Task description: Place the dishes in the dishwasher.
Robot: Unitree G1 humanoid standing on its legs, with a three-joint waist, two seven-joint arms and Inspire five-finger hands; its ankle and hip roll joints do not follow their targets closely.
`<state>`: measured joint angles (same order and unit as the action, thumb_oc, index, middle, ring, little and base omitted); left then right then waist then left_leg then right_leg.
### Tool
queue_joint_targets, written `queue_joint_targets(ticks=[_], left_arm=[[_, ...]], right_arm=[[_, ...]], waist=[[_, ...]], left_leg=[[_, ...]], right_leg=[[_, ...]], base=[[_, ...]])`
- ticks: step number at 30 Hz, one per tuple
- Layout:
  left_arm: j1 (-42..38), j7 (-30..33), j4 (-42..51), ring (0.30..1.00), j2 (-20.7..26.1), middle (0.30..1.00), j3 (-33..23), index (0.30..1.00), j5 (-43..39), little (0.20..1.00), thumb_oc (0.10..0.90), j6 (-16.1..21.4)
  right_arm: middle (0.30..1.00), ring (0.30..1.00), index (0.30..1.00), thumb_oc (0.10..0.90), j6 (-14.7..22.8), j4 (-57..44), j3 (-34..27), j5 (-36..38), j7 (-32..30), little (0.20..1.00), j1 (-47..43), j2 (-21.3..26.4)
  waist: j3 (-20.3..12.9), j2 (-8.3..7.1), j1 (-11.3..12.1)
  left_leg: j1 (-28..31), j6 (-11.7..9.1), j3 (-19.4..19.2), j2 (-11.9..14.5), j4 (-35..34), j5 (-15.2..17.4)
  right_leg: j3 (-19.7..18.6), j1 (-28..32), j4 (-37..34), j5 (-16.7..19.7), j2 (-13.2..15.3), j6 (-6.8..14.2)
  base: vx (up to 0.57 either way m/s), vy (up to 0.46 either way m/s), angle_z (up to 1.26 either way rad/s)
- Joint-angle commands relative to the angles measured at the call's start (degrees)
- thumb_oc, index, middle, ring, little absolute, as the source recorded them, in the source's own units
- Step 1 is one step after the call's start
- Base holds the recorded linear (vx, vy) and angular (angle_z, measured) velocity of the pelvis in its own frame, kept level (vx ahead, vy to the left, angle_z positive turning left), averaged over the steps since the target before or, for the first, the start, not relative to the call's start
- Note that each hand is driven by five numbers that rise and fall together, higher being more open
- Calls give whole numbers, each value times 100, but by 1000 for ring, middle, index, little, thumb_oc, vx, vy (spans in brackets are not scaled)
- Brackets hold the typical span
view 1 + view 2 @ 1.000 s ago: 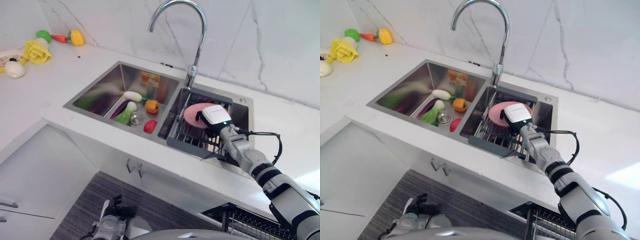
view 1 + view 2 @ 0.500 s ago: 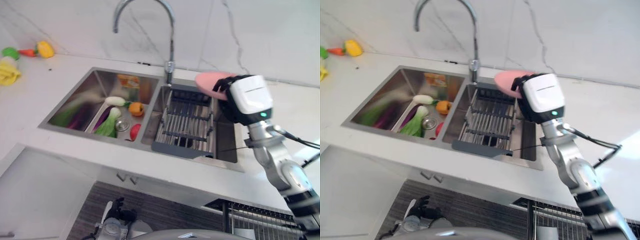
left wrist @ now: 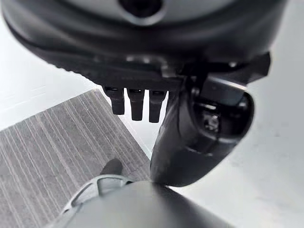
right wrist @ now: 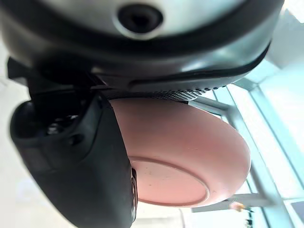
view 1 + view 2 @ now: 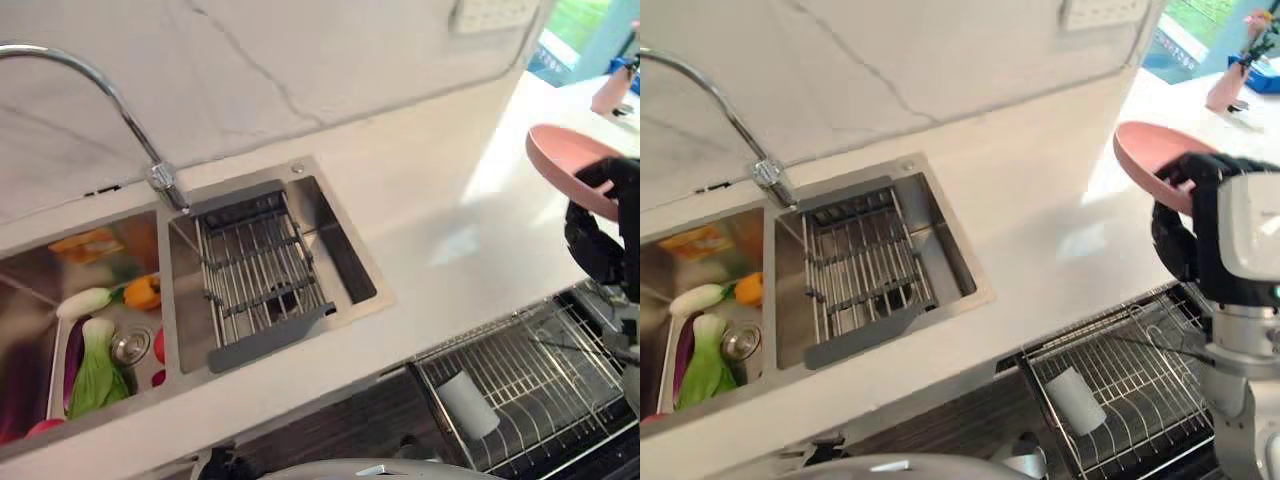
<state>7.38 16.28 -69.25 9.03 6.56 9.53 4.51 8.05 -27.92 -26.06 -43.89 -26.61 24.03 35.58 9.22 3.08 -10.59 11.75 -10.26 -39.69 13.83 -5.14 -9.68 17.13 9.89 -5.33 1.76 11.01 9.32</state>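
— Where is the pink plate (image 5: pixel 1155 158)?

— Up in the air, above the dishwasher rack (image 5: pixel 1120 385). The right hand (image 5: pixel 1188 215) grips its rim, with the thumb curled under it, so it doesn't drop.

— Why up there?

— I think it goes down into the rack next, near the white cup (image 5: pixel 1072 398).

— And the left hand (image 3: pixel 142 102)?

— It hangs well above the floor, far from the rack, fingers loose, holding nothing.

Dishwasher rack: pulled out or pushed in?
Pulled out. The wire rack juts past the counter edge, a white cup lying in it.
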Motion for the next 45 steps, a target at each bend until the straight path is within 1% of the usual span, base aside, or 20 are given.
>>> queue_joint_targets(ticks=[1,3,8,11,14,15,19,20,22,26,30,31,33,34,35,36,38,41,44,45], left_arm=[[-228,-53,-1,900,-193,900,328,900,440,900,800,270],[-324,9,7,900,-197,900,292,900,378,900,800,289],[-544,144,120,900,-258,900,425,900,280,900,800,301],[-668,197,42,900,-258,900,491,900,341,900,800,285],[-769,244,-39,900,-260,900,494,900,335,900,800,278],[-839,291,-117,900,-260,900,502,900,330,900,800,254],[-981,347,-250,900,-258,900,485,900,380,900,800,206],[-1027,347,-315,900,-251,900,489,900,444,900,800,174],[-1053,382,-355,900,-240,900,469,900,464,900,800,139],[-1116,441,-371,900,-223,900,499,900,456,900,800,107],[-1131,413,-348,900,-204,900,597,900,544,900,800,121],[-1123,391,-291,900,-196,900,682,900,564,900,800,142],[-1127,344,-283,900,-172,900,691,900,597,900,800,134],[-1117,350,-239,900,-162,900,664,900,583,900,800,122],[-1119,350,-237,900,-160,900,666,900,581,900,800,120],[-1118,319,-235,900,-161,900,668,900,581,900,800,122],[-1125,309,-238,900,-148,900,652,900,569,900,800,110],[-1093,254,-210,900,-150,900,719,900,619,900,800,108],[-1090,197,-220,900,-141,900,744,900,685,900,800,84],[-1057,157,-215,900,-120,900,761,900,806,900,800,61]], right_arm=[[300,300,300,400,320,-702,-100,62,-118,300,-512,12],[300,300,300,400,341,-642,135,24,-21,300,-316,-99],[300,300,300,400,334,-461,791,60,176,300,11,-365],[300,300,300,400,351,-433,1087,-124,265,300,225,-315],[300,300,300,400,282,-122,1322,-241,271,300,322,-270],[300,300,300,400,178,243,1535,-390,256,300,389,-238],[300,300,300,400,14,881,1833,-627,221,300,376,-159],[300,300,300,400,-97,1420,2018,-724,301,300,386,-119],[300,300,300,400,-221,1869,2132,-827,242,300,380,-90],[300,300,300,400,-546,2907,2352,-745,-90,300,-69,-142],[300,300,300,400,-720,3447,2432,-691,-286,300,-479,-116],[300,300,300,400,-806,3862,2544,-589,-298,300,-704,-100],[300,300,300,400,-870,4063,2619,-557,-229,300,-907,-66],[342,342,342,428,-960,4297,2505,-355,-322,342,-1040,-119],[568,568,568,579,-958,4312,2509,-344,-332,568,-1050,-117],[900,900,900,800,-947,4371,2462,-212,-303,900,-1067,-145],[900,900,900,800,-958,4284,2272,-18,-331,900,-1052,-172],[900,900,900,800,-896,4461,1958,636,-322,900,-1007,-292],[900,900,900,800,-898,4447,1862,731,-282,900,-978,-271],[900,900,900,800,-816,4129,1366,1075,-349,900,-843,-290]], waist=[[-121,-64,-71],[-59,-66,-216],[98,-87,-394],[183,-120,-425],[241,-142,-420],[311,-145,-404],[413,-165,-387],[481,-169,-338],[538,-163,-308],[684,-108,-242],[716,-62,-171],[692,-15,-112],[670,-10,-87],[613,13,-69],[615,14,-68],[588,29,-54],[537,43,-51],[444,65,-30],[422,68,-42],[349,73,-112]], left_leg=[[-62,-80,-2,82,337,93],[21,-44,-128,-14,319,183],[72,40,-272,-169,334,321],[57,63,-287,-222,358,365],[33,84,-262,-260,362,389],[13,88,-239,-290,370,397],[-46,82,-209,-301,388,390],[-79,75,-176,-296,408,388],[-92,77,-131,-308,419,402],[-142,85,-103,-330,449,405],[-157,71,-47,-310,450,393],[-152,63,-12,-299,444,384],[-141,55,11,-293,431,378],[-130,54,30,-297,427,371],[-130,53,31,-296,427,370],[-132,51,42,-294,425,366],[-136,48,61,-295,421,363],[-145,37,115,-257,409,339],[-145,29,123,-234,409,332],[-114,6,90,-186,390,302]], right_leg=[[-120,-349,291,-44,348,302],[-256,-439,332,-5,411,348],[-445,-625,463,74,520,391],[-479,-697,539,96,586,415],[-461,-726,587,98,625,424],[-448,-747,638,109,661,428],[-426,-808,730,102,710,432],[-373,-814,774,95,736,425],[-356,-814,794,93,755,423],[-359,-899,889,98,812,432],[-339,-881,907,73,815,411],[-303,-829,879,63,811,399],[-260,-778,839,62,802,394],[-233,-736,804,66,791,382],[-231,-734,798,68,789,381],[-221,-712,776,58,778,371],[-191,-685,735,50,765,365],[-106,-586,691,1,711,320],[-95,-571,680,-20,688,311],[-124,-559,616,-26,604,293]], base=[[74,103,-32],[10,84,-49],[-33,59,-28],[-42,36,-13],[-47,19,-3],[-57,19,2],[-63,14,1],[-48,-2,14],[-50,3,11],[-56,16,10],[-3,-7,1],[-3,-20,11],[26,-34,10],[36,-38,7],[28,-30,11],[6,-19,17],[20,-36,12],[34,-55,4],[24,-30,2],[58,-48,-2]])
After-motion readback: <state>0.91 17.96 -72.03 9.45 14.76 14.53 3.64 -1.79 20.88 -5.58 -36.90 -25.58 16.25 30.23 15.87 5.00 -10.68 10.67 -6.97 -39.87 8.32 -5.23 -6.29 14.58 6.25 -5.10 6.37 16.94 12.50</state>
